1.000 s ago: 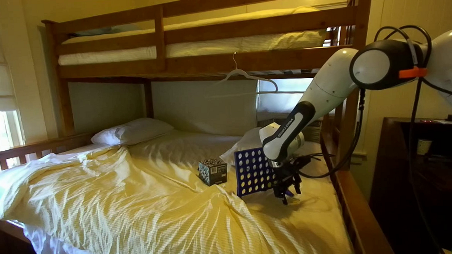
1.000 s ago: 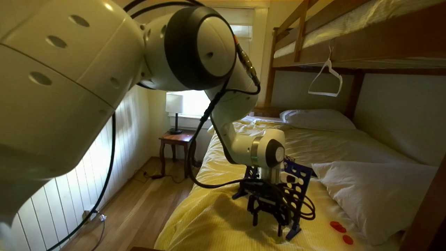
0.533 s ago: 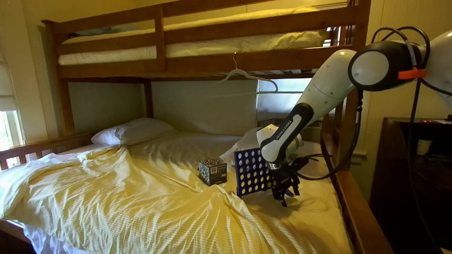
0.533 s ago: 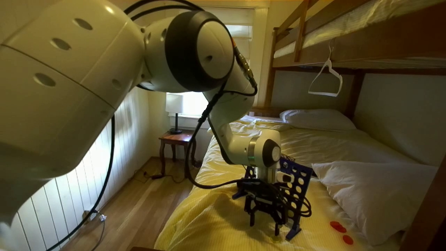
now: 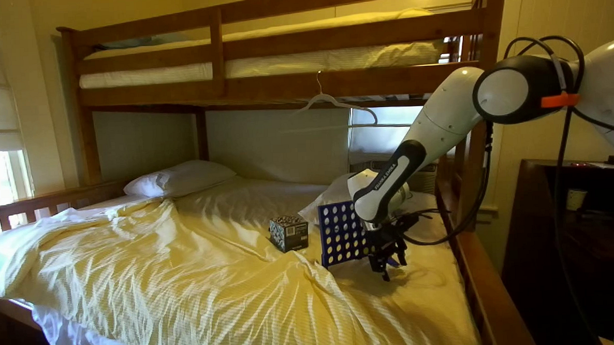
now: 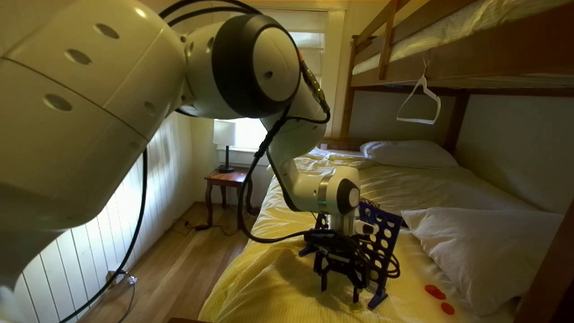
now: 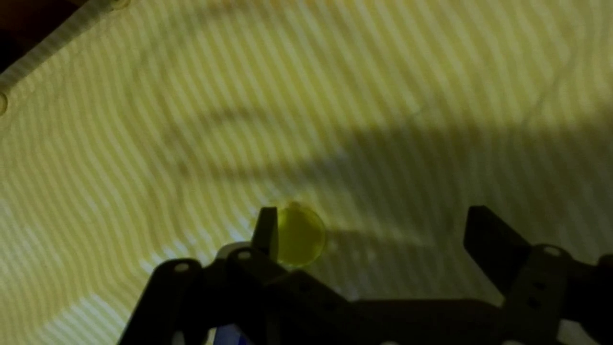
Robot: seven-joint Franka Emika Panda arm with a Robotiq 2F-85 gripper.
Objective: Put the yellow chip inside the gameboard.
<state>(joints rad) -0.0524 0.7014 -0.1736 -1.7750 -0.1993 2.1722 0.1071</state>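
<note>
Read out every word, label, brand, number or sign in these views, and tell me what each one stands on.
"FRANKA EMIKA": on the robot arm's lower section, in an exterior view.
Pale print and a label on the small patterned box, in an exterior view: too small to read.
Wrist view: no readable text; none can be made out on the yellow chip.

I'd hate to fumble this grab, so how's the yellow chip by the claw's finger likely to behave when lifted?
The yellow chip looks like a small disc, so probably light and stiff. It appears flat on the striped bedding, so likely won't roll, though cloth may bunch.
</note>
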